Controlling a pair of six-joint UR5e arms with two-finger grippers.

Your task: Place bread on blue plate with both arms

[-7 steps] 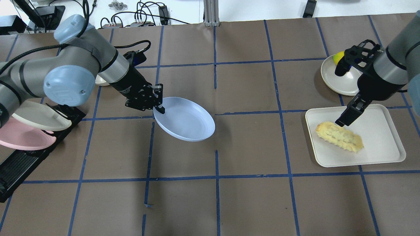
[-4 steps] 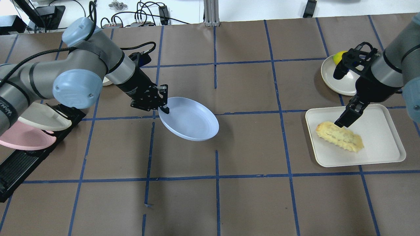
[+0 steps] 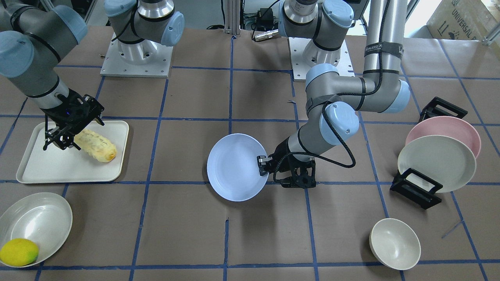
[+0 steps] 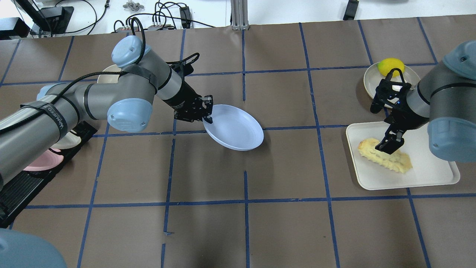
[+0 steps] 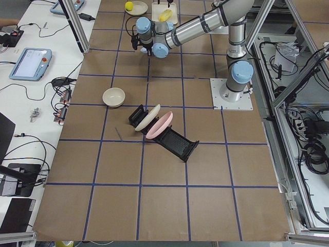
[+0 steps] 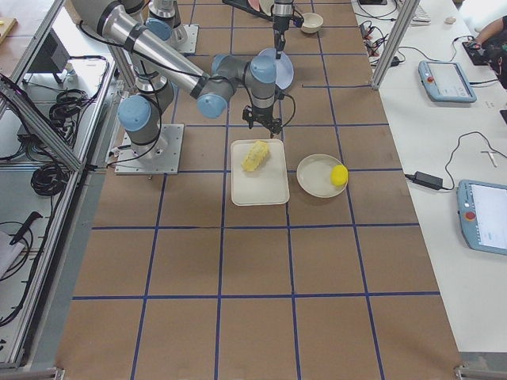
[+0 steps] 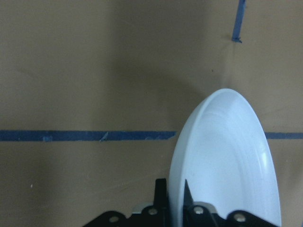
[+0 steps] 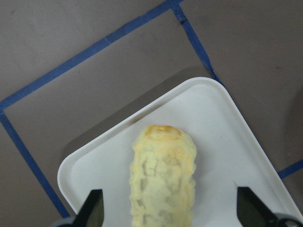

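The blue plate [image 4: 238, 130] hangs tilted over the table's middle, and also shows in the front view [image 3: 234, 168] and the left wrist view [image 7: 227, 161]. My left gripper [image 4: 207, 118] is shut on its rim. The bread [image 4: 388, 159] lies on a white tray [image 4: 431, 163] at the right. My right gripper [image 4: 388, 146] is open and low over the bread. In the right wrist view its fingers [image 8: 94, 210] stand on either side of the loaf [image 8: 163, 179], apart from it.
A lemon [image 4: 390, 66] sits on a cream plate [image 4: 373, 87] behind the tray. A black rack at the left holds a pink plate [image 3: 445, 127] and a cream plate [image 3: 437, 162]. A small cream bowl [image 3: 394, 244] stands beside the rack.
My left arm has carried the blue plate to the right and a little farther from the robot. My right gripper has come down closer over the bread, still open.
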